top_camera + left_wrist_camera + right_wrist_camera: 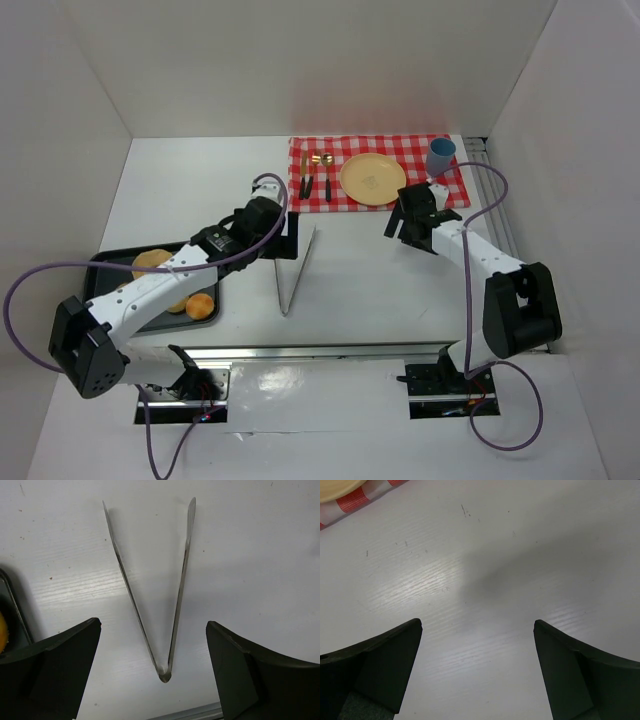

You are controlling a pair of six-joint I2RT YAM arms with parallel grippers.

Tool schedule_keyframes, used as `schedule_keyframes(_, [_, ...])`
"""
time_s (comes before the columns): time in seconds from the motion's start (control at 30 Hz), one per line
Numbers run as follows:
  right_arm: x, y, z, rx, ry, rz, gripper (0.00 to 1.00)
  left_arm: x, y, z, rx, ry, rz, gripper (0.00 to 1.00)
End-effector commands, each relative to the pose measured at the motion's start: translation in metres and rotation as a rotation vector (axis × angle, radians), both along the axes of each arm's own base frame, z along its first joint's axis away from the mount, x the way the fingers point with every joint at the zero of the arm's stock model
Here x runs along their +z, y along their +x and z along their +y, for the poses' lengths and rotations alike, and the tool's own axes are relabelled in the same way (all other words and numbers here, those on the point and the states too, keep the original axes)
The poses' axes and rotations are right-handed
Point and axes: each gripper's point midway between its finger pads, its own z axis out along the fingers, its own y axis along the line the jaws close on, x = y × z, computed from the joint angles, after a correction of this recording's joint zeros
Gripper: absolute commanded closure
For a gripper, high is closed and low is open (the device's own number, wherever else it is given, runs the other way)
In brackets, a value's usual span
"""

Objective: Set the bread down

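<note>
Left tool (153, 623) hangs wide open and empty over the tongs (164, 676); right tool (477, 622) likewise, right of the tongs. Bread (152, 262) sits on the tray (105, 268) left of the tongs. We risk a slipped pinch: thin metal arms lie flat on the counter (380, 270).

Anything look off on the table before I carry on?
Nothing spilled or damaged. The tongs lie splayed on the bare table, away from the checkered mat where the cutlery sits; the cup stands upright.

At left, bread (152, 262) lies in the tray (103, 272); tongs (300, 270) lie mid-worktop (370, 280); behind, a cloth (415, 150) carries cutlery (318, 175), plate (372, 178), cup (440, 156).
</note>
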Motion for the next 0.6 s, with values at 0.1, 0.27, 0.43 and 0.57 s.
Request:
schedule_keyframes(0.1, [0.009,-0.004,-0.010,-0.029,-0.002,-0.035,0.00,0.015,0.003,-0.001,0.039,-0.035,-0.020,0.00])
schedule_keyframes(0.27, [0.005,-0.006,-0.009,-0.024,0.002,-0.024,0.00,-0.005,-0.003,-0.005,0.054,-0.041,0.051,0.00])
schedule_keyframes(0.43, [0.009,-0.004,-0.008,-0.013,0.020,-0.037,0.00,-0.030,-0.014,-0.018,0.059,-0.052,0.113,0.00])
schedule_keyframes(0.57, [0.011,0.000,0.005,0.035,0.076,-0.059,0.00,-0.051,-0.024,-0.034,0.084,-0.056,0.158,0.00])
